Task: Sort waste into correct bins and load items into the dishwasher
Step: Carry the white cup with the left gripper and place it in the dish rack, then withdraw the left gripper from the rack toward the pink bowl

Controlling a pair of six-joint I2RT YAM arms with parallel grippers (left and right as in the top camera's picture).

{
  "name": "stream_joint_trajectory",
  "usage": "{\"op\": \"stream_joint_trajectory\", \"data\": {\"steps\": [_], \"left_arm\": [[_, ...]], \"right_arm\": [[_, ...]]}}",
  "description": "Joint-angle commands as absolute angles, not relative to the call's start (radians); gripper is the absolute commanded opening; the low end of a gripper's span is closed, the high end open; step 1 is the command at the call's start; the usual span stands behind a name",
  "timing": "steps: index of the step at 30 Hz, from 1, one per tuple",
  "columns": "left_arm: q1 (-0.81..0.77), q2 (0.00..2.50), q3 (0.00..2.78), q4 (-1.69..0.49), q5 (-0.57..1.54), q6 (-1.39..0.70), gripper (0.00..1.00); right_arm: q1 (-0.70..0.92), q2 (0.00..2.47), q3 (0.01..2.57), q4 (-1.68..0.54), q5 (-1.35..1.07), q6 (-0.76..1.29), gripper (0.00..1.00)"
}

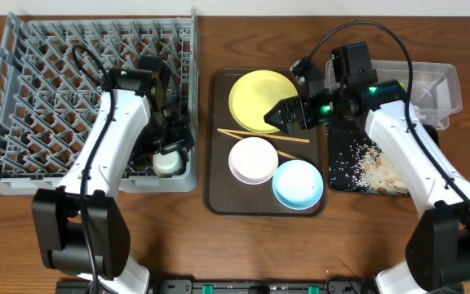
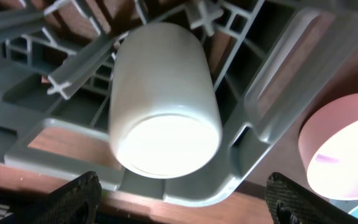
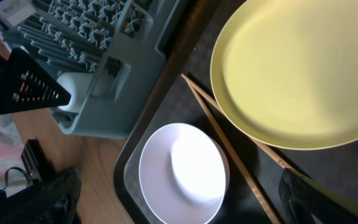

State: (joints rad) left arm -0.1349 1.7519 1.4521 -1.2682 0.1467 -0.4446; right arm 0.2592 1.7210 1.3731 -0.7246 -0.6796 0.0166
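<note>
A small white cup [image 2: 163,99] rests bottom-up in the front right corner of the grey dishwasher rack [image 1: 23,98]. My left gripper [image 2: 182,202] hangs open just behind it, its fingers clear of the cup [image 1: 168,162]. On the brown tray, my right gripper [image 1: 282,114] stands open over the right edge of the yellow plate [image 1: 261,98]. In the right wrist view, the white bowl [image 3: 182,171] lies ahead between the wide-spread fingers of the right gripper [image 3: 185,202], with the two chopsticks [image 3: 229,143] beside it. A light-blue-rimmed bowl [image 1: 298,183] sits next to the white bowl [image 1: 253,159].
The brown serving tray [image 1: 219,196] holds the dishes at the table's middle. A black tray [image 1: 341,175] with loose rice scraps lies to its right, and a clear tub [image 1: 439,86] stands behind that. The rack's upright pegs [image 1: 72,57] fill the far left.
</note>
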Motion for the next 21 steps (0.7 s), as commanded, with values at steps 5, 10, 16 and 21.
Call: {"op": "stream_joint_trajectory", "data": {"steps": [5, 10, 16, 21], "left_arm": [[-0.143, 1.731, 1.567, -1.295, 0.131, -0.426, 0.81], [-0.202, 1.705, 1.711, -1.332, 0.131, -0.407, 0.79], [-0.334, 1.660, 1.734, -1.292, 0.130, -0.400, 0.79], [-0.398, 1.665, 1.724, -1.285, 0.128, -0.405, 0.79]], "right_arm": [[0.267, 1.676, 1.394, -0.710, -0.683, -0.001, 0.99], [0.260, 1.598, 1.421, -0.732, -0.557, 0.036, 0.99], [0.263, 1.482, 1.425, -0.789, -0.369, 0.081, 0.99], [0.263, 1.478, 1.420, -0.794, -0.371, 0.121, 0.99]]}}
